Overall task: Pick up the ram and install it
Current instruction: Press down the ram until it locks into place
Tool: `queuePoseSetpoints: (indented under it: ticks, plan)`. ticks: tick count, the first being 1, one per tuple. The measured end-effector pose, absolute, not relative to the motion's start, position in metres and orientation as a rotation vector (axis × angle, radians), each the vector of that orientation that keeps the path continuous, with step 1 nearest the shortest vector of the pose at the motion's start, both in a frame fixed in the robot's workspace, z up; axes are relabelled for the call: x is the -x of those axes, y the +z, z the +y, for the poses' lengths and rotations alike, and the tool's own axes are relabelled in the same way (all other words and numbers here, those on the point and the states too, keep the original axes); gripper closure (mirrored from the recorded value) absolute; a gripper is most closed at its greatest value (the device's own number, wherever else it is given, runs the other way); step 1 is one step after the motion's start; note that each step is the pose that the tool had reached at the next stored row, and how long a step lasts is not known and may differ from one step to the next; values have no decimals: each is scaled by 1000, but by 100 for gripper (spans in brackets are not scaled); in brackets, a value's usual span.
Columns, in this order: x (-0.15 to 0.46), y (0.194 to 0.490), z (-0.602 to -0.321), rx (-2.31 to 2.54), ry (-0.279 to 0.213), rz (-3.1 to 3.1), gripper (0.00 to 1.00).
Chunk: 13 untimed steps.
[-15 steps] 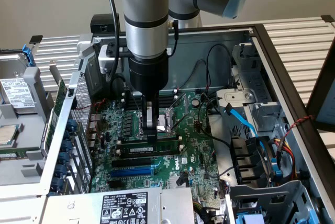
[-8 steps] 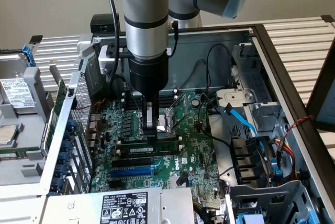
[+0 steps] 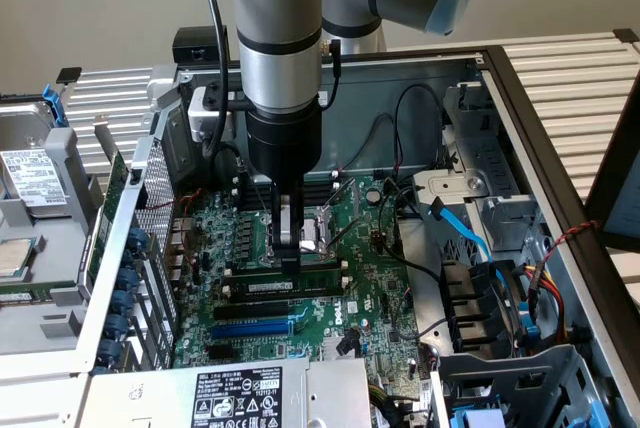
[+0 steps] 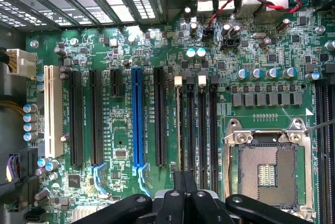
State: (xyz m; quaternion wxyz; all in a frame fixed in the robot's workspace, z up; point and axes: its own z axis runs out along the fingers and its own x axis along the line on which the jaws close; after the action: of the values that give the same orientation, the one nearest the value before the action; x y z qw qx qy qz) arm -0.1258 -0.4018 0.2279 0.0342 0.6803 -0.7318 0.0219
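Note:
The ram (image 3: pixel 300 286) is a thin green stick with a white sticker, standing on edge in a black slot of the motherboard (image 3: pixel 370 288), just in front of the CPU socket (image 3: pixel 322 223). My gripper (image 3: pixel 290 262) comes straight down onto the middle of its top edge, fingers shut together and touching it. From the wrist view the ram (image 4: pixel 181 130) appears edge-on as a narrow line in the slot between white end clips, running under my gripper (image 4: pixel 183 181), whose two fingertips meet over it.
A long blue slot (image 3: pixel 255 328) (image 4: pixel 137 114) and black slots lie beside the ram. The open CPU socket (image 4: pixel 267 171) is close by. Blue and black cables (image 3: pixel 462 233) and a drive cage crowd the exterior view's right. A labelled power supply (image 3: pixel 235 398) sits in front.

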Motion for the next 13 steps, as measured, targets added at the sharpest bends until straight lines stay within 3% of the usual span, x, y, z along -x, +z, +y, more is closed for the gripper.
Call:
queuePoseSetpoints:
  ticks: [13]
  plan:
    - [126, 228, -403, -2092, 68, -2250, 89]
